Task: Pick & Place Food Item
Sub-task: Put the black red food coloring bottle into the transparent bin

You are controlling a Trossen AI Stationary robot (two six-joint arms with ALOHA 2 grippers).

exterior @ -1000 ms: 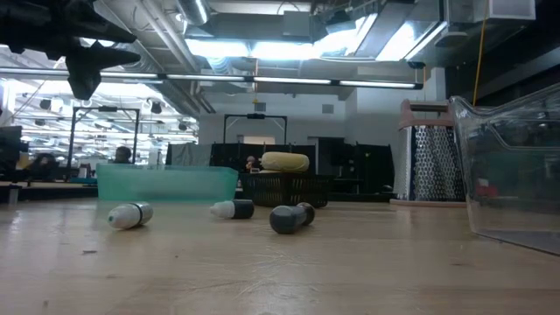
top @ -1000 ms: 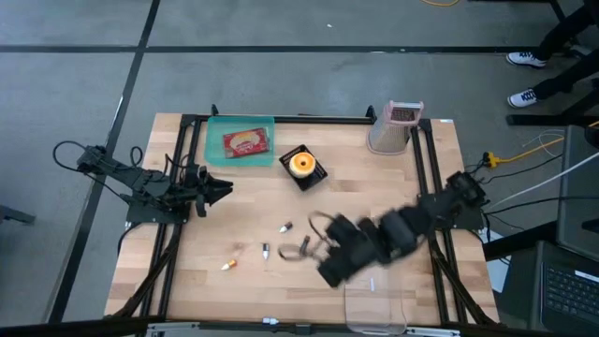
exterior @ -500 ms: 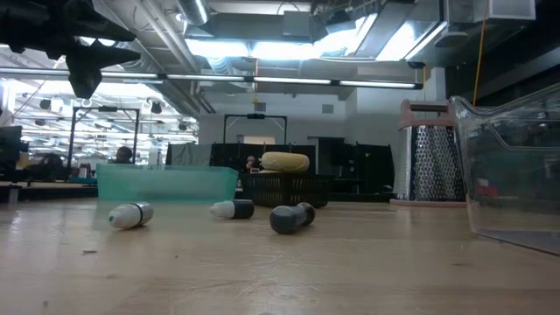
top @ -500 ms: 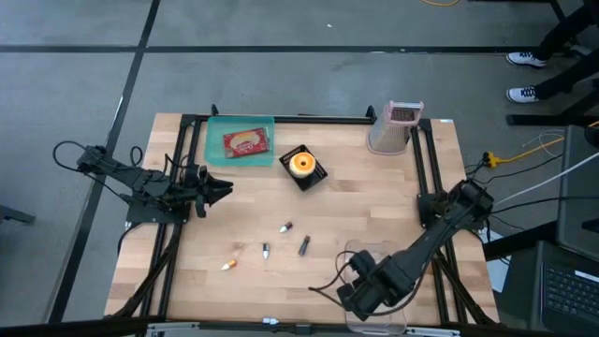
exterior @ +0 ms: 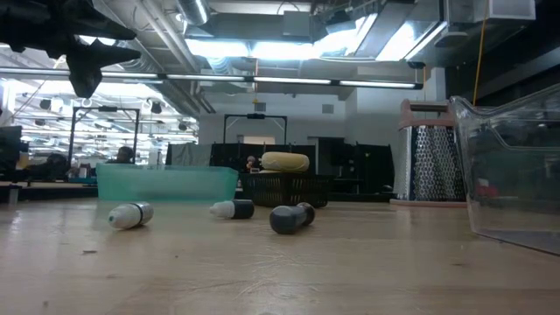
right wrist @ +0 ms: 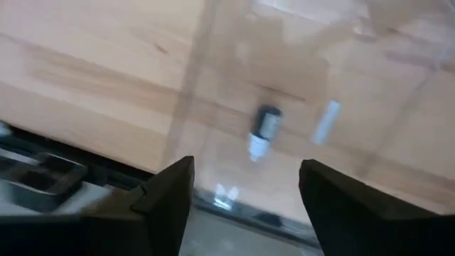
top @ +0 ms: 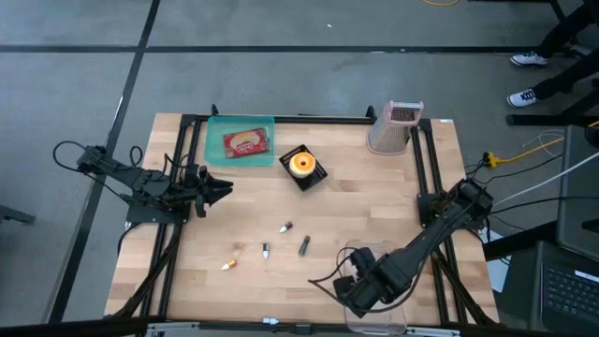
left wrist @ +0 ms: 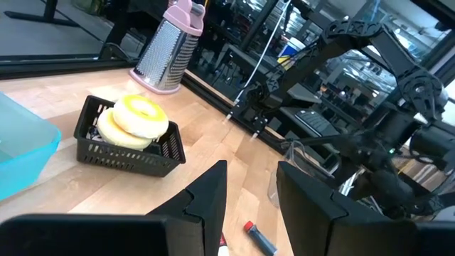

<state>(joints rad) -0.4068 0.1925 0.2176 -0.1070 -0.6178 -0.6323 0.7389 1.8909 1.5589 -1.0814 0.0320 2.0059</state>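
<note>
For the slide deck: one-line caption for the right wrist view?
Open right end effector above a clear bin, a small capped tube lying inside.

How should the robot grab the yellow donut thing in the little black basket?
Probably from straight above. The yellow ring-shaped food lies tilted on top of another in the open black basket, whose low walls leave its sides mostly clear. The fingers could close across the ring's outer edge, or over one side with a finger in the hole. The open left gripper is nearest.

arms: black, jointed; cables: black, looped; right claw: dark wedge-shaped fingers
</note>
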